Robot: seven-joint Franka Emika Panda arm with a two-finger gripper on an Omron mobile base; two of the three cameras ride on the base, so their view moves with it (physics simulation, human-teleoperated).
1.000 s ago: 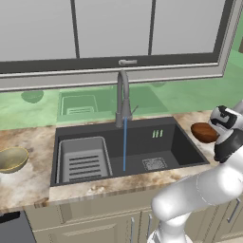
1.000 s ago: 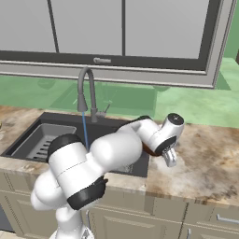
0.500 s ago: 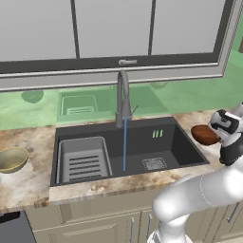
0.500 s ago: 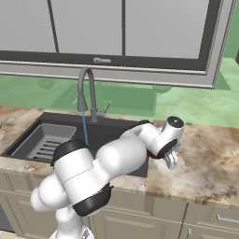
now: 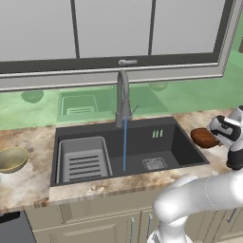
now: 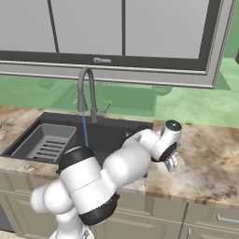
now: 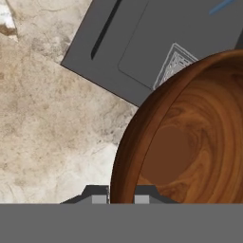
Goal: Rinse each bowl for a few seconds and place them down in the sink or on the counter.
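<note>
**Brown bowl gripped at rim, lifted beside sink**

The gripper [image 7: 121, 192] is pinched narrow on the rim of the brown bowl [image 7: 190, 137]: in the hand view one finger sits outside the wall and one inside, a hold suited to a thin-walled vessel. The bowl fills the space directly ahead of the fingers, its hollow facing the camera. In the left base view the bowl [image 5: 205, 137] sits just off the hand, over the counter [image 5: 28, 182].

The sink [image 7: 142, 52] lies beyond the bowl, its drain [image 7: 174, 64] partly hidden by the rim. The tap [image 5: 122, 97] is running; its stream [image 5: 125, 144] falls well away from the gripper, so my judgement is that the bowl is being lowered to the counter beside the sink.

The gold bowl [image 5: 12, 159] rests on the counter across the sink, far from the gripper, apparently awaiting its turn.
</note>
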